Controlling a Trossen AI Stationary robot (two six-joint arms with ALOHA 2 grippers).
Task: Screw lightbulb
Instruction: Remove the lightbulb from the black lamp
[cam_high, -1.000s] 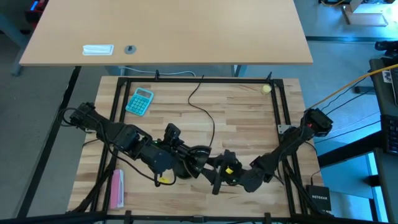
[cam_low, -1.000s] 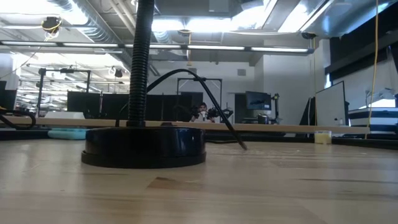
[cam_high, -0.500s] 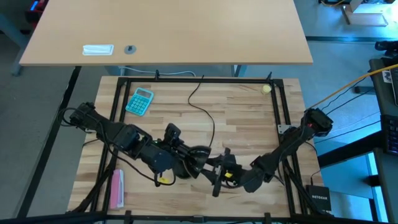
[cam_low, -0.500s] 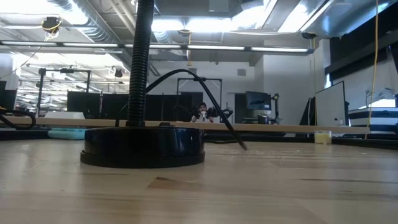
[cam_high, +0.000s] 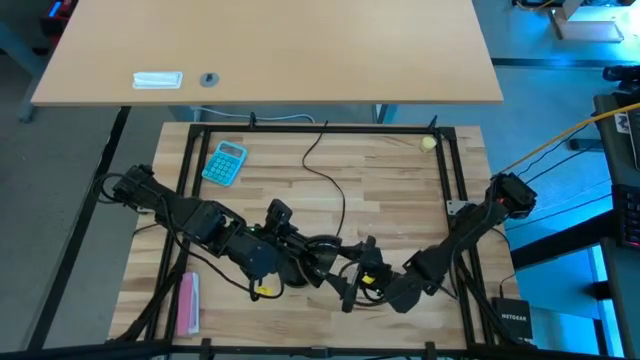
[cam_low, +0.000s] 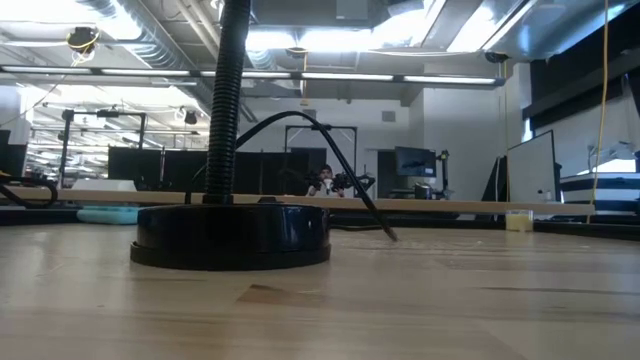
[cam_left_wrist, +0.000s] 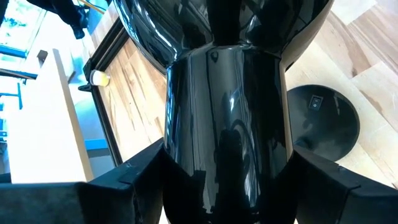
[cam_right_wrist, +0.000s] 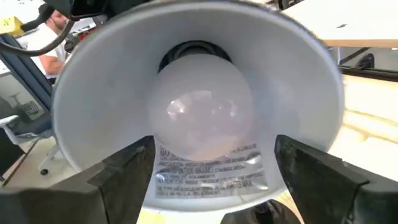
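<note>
Right wrist view looks straight into the lamp shade, where the lightbulb sits in the socket at the centre of the white inner cone, its frosted round end facing out. The right gripper has its fingers spread wide to either side of the shade's mouth, apart from the bulb and holding nothing.

From the left wrist view, the left gripper is clamped around the glossy black neck of the lamp shade, its fingers pressed on both sides. The lamp's round black base stands on the wooden table beyond it.

From above, the two grippers meet near the table's front edge, the left gripper on the shade and the right gripper just beside it. A teal calculator lies toward the back left, a small yellow ball at the back right corner, and a pink object at the front left.
</note>
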